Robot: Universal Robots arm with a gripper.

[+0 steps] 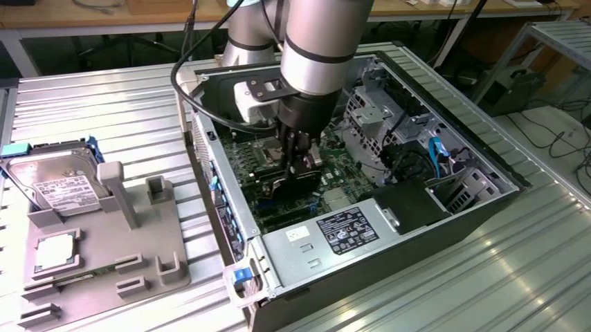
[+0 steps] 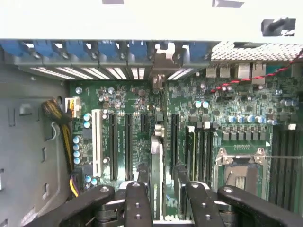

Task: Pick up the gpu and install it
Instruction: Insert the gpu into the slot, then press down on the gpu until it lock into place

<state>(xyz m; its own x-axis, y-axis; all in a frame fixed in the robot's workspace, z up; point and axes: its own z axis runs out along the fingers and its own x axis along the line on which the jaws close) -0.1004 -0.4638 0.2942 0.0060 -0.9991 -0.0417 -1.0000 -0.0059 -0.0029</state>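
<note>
Around the gpu (image 2: 155, 163) edge-on, fingers (image 2: 137, 203) of the gripper (image 1: 297, 166) stand open either side of the card. It stands between them, in a motherboard (image 2: 199, 113) slot. Pickup done; seating not yet confirmed, by my read.

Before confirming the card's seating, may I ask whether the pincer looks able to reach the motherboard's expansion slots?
Likely yes: the computer case lies open, the pincer is open around the gpu in its motherboard slot, and the other black slots beneath look unobstructed.
</note>
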